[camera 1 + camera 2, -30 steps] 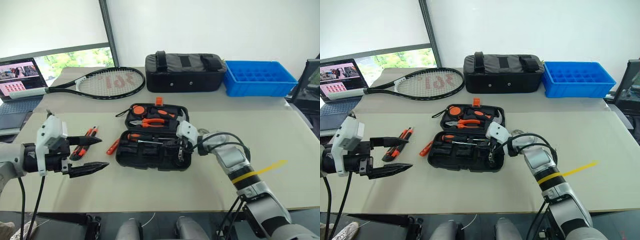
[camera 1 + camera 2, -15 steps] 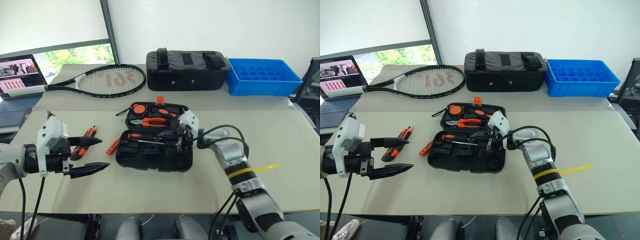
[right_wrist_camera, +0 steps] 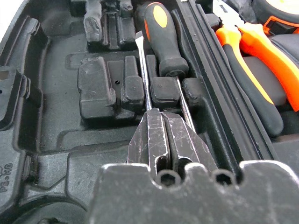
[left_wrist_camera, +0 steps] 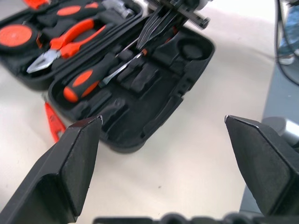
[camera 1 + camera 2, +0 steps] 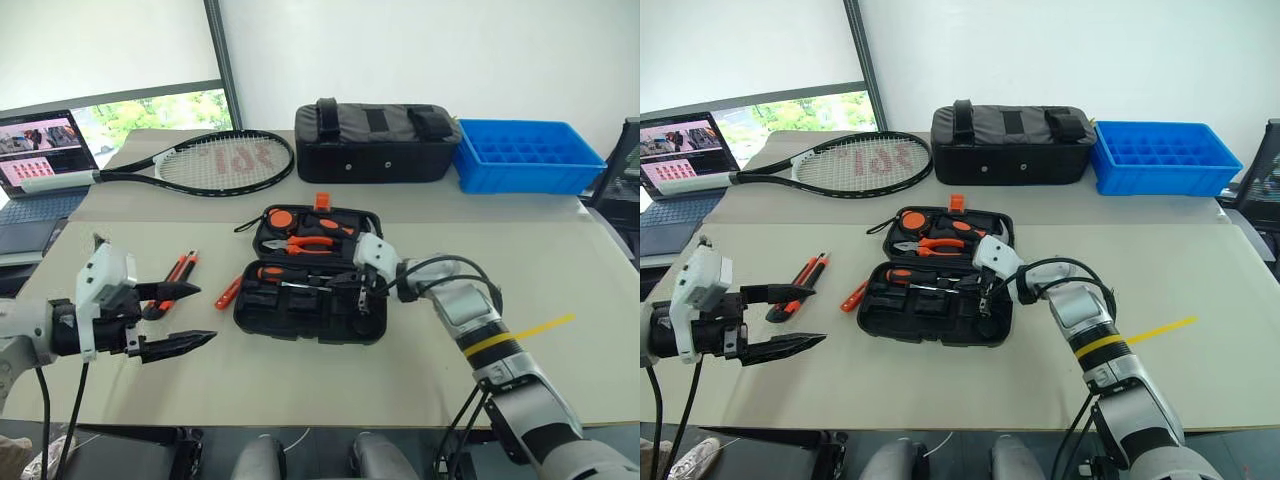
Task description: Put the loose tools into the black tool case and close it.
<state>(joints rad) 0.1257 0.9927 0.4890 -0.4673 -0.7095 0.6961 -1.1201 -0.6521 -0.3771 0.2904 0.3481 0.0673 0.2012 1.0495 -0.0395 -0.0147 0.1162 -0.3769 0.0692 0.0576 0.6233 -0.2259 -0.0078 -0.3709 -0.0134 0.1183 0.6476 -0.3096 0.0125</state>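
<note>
The black tool case (image 5: 300, 318) lies open in the middle of the table. Pliers (image 5: 310, 243) sit in its far half. One orange-and-black screwdriver (image 3: 161, 37) rests in a slot of the near half. My right gripper (image 5: 352, 290) is shut, with its tips down over a second thin flat-blade shaft (image 3: 141, 70) beside that screwdriver; that one's handle is hidden. An orange-and-black utility knife (image 5: 181, 268) and a small orange tool (image 5: 227, 292) lie loose on the table left of the case. My left gripper (image 5: 205, 310) hovers wide open near them, holding nothing.
A tennis racket (image 5: 225, 160), a black fabric bag (image 5: 375, 140) and a blue crate (image 5: 525, 155) line the back of the table. A laptop (image 5: 35, 170) stands at the far left. Bare table (image 5: 560, 260) stretches to the right of the case.
The view has shifted a little. Both grippers keep their places: the right one stays shut over the case's near half and the left one stays open.
</note>
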